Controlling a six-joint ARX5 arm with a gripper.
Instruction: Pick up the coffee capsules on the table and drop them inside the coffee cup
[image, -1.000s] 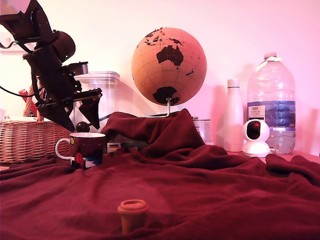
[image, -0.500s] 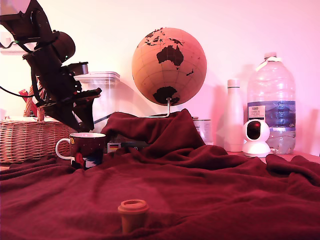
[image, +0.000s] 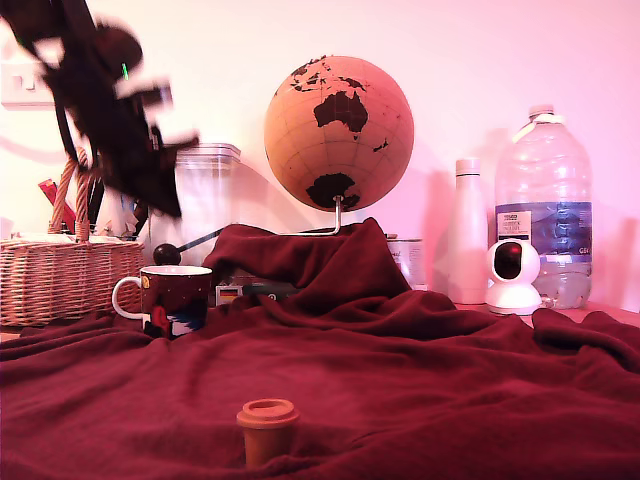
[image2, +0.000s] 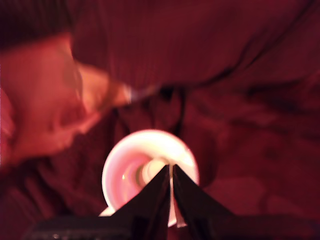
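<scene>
An orange-brown coffee capsule stands rim-up on the red cloth of the table, near the front edge. The maroon coffee cup, with its white handle, stands at the exterior view's left. My gripper is blurred by motion well above and slightly behind the cup. In the wrist view the gripper has its two dark fingers pressed together with nothing between them, over the cup's white inside. A pale blurred capsule lies in the cup.
A wicker basket sits at the far left, with a clear lidded canister behind the cup. A cork globe, a white bottle, a small white camera and a large water bottle line the back.
The gripper's fingers, apart above the cup a second ago, have come together. The arm has swung upward away from the cup and now shows blurred. The orange-brown capsule has not moved.
</scene>
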